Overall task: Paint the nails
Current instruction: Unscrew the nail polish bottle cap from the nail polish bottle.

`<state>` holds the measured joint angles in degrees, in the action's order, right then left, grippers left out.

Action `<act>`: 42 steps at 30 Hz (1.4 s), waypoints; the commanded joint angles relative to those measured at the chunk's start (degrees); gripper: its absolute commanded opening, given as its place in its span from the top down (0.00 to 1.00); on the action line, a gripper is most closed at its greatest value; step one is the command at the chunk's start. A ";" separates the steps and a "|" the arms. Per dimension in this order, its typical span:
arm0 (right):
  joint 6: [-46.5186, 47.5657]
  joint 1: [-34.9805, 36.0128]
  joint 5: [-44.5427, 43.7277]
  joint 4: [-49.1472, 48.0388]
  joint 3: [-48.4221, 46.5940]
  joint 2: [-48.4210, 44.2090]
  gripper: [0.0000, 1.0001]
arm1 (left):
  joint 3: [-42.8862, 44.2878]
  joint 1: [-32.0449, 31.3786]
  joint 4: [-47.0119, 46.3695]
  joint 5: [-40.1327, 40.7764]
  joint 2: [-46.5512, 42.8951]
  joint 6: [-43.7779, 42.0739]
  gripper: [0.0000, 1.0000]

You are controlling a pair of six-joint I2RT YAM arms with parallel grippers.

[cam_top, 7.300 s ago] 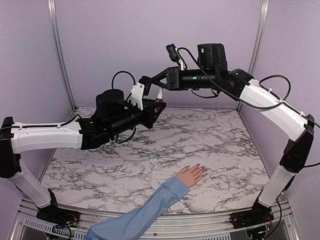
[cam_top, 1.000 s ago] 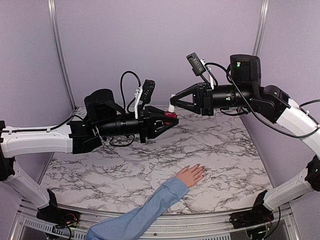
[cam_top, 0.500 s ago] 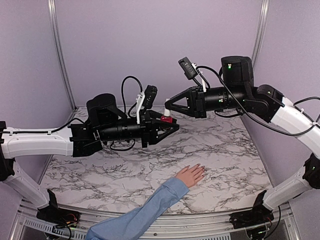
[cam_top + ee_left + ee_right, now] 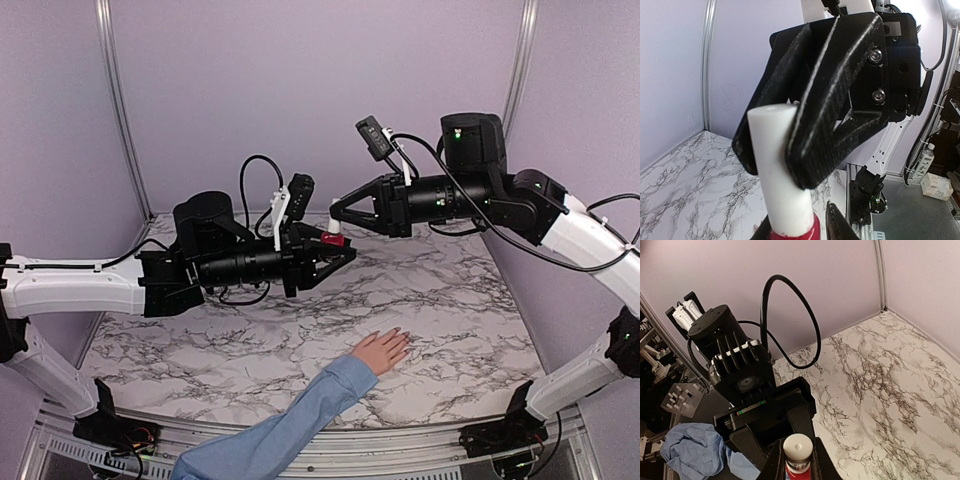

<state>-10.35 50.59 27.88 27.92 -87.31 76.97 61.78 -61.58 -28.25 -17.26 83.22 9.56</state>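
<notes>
A light-skinned hand (image 4: 381, 351) in a light blue sleeve (image 4: 290, 425) lies flat on the marble table (image 4: 450, 290). Its nails (image 4: 402, 336) are tiny pinkish spots at the fingertips. High above the table, my left gripper (image 4: 338, 248) is part open around a small red nail-polish bottle (image 4: 333, 240). The bottle also shows in the left wrist view (image 4: 795, 232) and the right wrist view (image 4: 797, 471). My right gripper (image 4: 333, 215) is shut on the bottle's white cap (image 4: 780, 165), with a finger on either side of it (image 4: 798, 447).
Purple walls with metal corner posts (image 4: 115, 100) enclose the table. Both arms meet at the back middle, well above and behind the hand. A blue cloth (image 4: 685, 447) lies outside the cell.
One second ago my right gripper held the white cap on the bottle. It has since moved left, and the cap still sits on the bottle in my left gripper.
</notes>
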 commanded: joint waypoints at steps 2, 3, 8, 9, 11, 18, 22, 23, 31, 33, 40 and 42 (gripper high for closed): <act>1.88 0.19 -3.00 0.57 -2.71 -0.32 1.00 | -0.85 -0.56 -0.11 0.81 -2.21 -1.19 0.69; 1.98 0.17 -3.25 0.69 -2.69 -0.37 1.00 | -0.87 -0.56 -0.14 0.82 -2.31 -1.21 0.69; 2.55 0.20 -3.87 0.93 -2.43 -0.59 1.00 | -0.62 -0.56 -0.11 0.20 -2.20 -1.25 0.68; 2.67 0.21 -3.84 1.02 -2.43 -0.59 1.00 | -0.49 -0.56 -0.12 -0.08 -2.10 -1.17 0.67; 2.92 0.17 -3.65 1.04 -2.43 -0.53 1.00 | -0.35 -0.56 -0.13 -0.51 -1.86 -1.00 0.63; 3.27 0.19 -3.61 1.11 -1.92 -0.67 1.00 | -0.42 -0.51 -0.14 -0.10 -1.89 -0.47 0.70; 3.44 0.17 -4.01 1.16 -1.64 -0.98 1.00 | -0.60 -0.43 -0.36 0.20 -2.15 -0.45 0.71; 3.42 0.17 -3.98 1.19 -1.64 -1.03 1.00 | -0.73 -0.39 -0.46 0.30 -2.12 -0.23 0.71; 2.31 0.15 -4.60 0.47 -0.60 -1.72 0.86 | -1.08 -0.12 -0.76 1.84 -2.00 -0.69 1.00; 1.08 0.12 -5.93 0.37 -0.43 -1.69 0.68 | -1.30 -0.12 -0.67 3.58 -2.06 -1.14 1.00; -6.02 0.12 -13.31 0.33 -0.09 -0.77 0.46 | -0.59 -0.21 0.70 10.43 -1.33 -2.80 1.00; -7.85 0.12 -14.53 0.34 -0.54 -0.13 0.46 | 0.00 -0.36 1.76 11.84 -0.76 -3.26 1.00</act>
<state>-12.95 50.83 18.50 29.12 -87.18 76.69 60.86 -61.56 -27.66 -10.20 83.18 8.19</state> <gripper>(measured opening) 0.542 0.195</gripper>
